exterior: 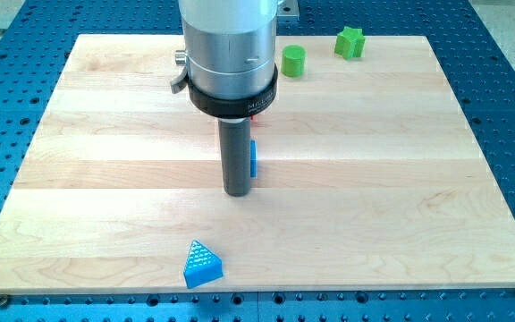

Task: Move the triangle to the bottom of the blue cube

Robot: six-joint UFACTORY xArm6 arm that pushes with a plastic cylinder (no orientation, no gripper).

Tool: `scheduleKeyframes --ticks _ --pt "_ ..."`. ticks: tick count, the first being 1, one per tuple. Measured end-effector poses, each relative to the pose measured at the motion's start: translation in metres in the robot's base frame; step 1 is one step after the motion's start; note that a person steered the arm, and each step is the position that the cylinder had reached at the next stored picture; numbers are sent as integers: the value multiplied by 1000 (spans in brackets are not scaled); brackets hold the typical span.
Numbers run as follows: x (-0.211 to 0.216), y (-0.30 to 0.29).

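Observation:
A blue triangle block (202,264) lies near the view's bottom edge of the wooden board, left of centre. A blue cube (253,158) sits near the board's middle; only its right sliver shows, the rest is hidden behind my rod. A small red bit shows just above it, under the arm's collar. My tip (237,191) rests on the board just in front of the cube, well above and slightly right of the triangle.
A green cylinder (293,61) and a green star-shaped block (350,42) stand near the view's top edge, right of the arm. The wooden board (418,197) lies on a blue perforated table. The arm's large silver body hides part of the board's top middle.

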State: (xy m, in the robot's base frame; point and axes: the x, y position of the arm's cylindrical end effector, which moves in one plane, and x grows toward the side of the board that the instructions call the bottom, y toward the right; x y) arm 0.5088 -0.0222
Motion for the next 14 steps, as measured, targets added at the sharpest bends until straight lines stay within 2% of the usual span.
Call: scheduleKeyframes --ticks 1,2,3,4,5,7,8,9,10,11,13,14 --pt "12 -48" --pt "41 -98" --pt "107 -83" --pt "110 -80" --pt "110 -55" --pt "109 120" --pt "87 135" --pt "34 133" --pt "42 171" --pt "85 190" --pt "90 79" --pt "85 50"
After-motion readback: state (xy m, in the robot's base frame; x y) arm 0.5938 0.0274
